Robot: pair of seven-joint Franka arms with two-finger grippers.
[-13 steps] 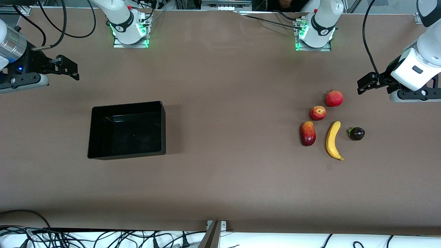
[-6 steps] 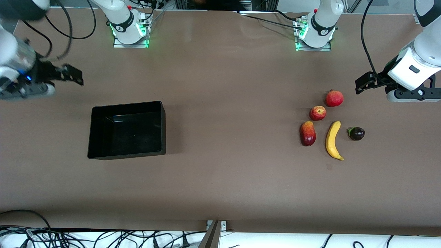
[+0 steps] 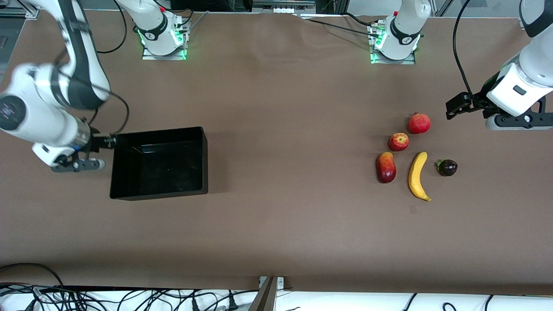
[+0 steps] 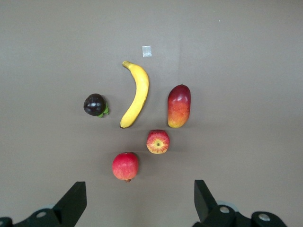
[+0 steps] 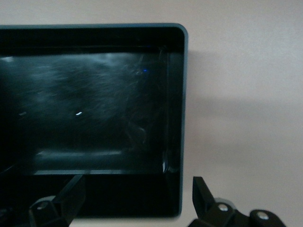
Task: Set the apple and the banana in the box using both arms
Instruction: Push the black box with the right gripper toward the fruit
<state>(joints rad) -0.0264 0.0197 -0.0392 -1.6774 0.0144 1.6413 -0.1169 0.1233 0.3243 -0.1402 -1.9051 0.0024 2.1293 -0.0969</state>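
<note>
The apple [image 3: 398, 141] and the banana [image 3: 417, 175] lie on the table toward the left arm's end. Both also show in the left wrist view, the apple [image 4: 157, 141] and the banana [image 4: 136, 94]. The black box [image 3: 158, 195] sits empty toward the right arm's end. My left gripper [image 3: 454, 108] is open and empty over bare table beside the fruits; in the left wrist view [image 4: 137, 203] its jaws stand wide apart. My right gripper [image 3: 107, 141] is open and empty over the box's end wall; the right wrist view [image 5: 137, 196] shows the box rim [image 5: 183, 118] below it.
A uniformly red crowned fruit [image 3: 419, 123], an elongated red-yellow fruit [image 3: 386, 167] and a small dark purple fruit [image 3: 447, 167] lie around the apple and banana. A small tape patch [image 3: 413, 210] lies nearer the front camera than the banana. Cables run along the table's front edge.
My right arm has swung in from the table's end and come down to the box's end wall. My left gripper has shifted only slightly.
</note>
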